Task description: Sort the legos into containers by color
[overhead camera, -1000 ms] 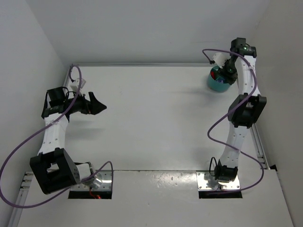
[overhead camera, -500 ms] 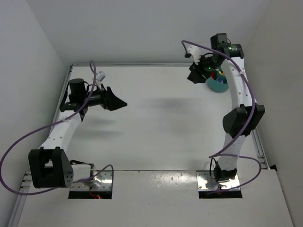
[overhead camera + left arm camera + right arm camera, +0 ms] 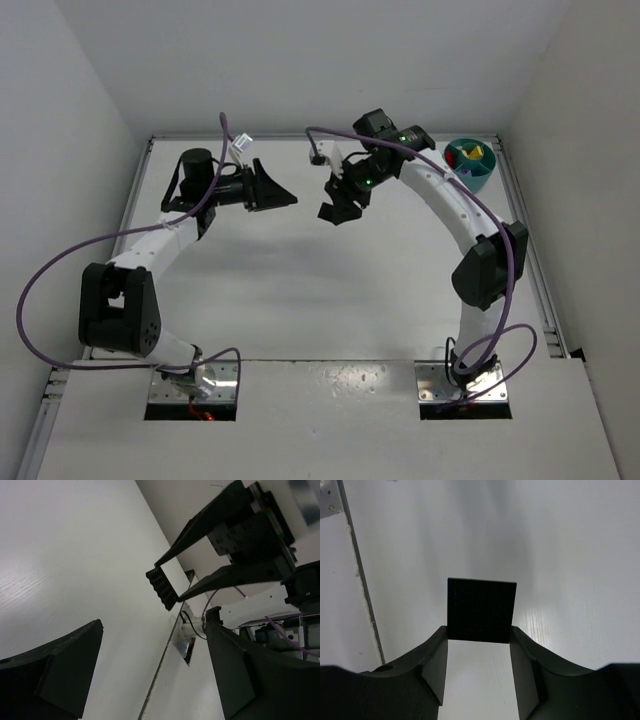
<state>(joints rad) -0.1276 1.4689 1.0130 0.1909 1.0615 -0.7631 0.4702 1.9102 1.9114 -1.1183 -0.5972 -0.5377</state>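
The teal dish (image 3: 487,173) stands at the back right corner, with yellow (image 3: 473,156) and red (image 3: 456,158) legos showing in its wedges. No lego lies loose in any view. My left gripper (image 3: 285,195) (image 3: 155,620) hovers at the back centre-left, open and empty, pointing right. My right gripper (image 3: 336,208) (image 3: 480,630) hangs just right of it, well left of the dish. A black studded square (image 3: 481,609) (image 3: 162,587) spans the gap between its fingertips and touches both fingers.
White walls close in the back and both sides. A seam (image 3: 330,362) crosses the near table, with the arm mounting plates (image 3: 455,385) on the near side of it. Purple cables (image 3: 60,265) loop off both arms. A metal rail (image 3: 545,300) runs along the right edge.
The right gripper has left the dish and swung left toward the back centre. The left gripper has swung from the left wall to the right, so the two now face each other.
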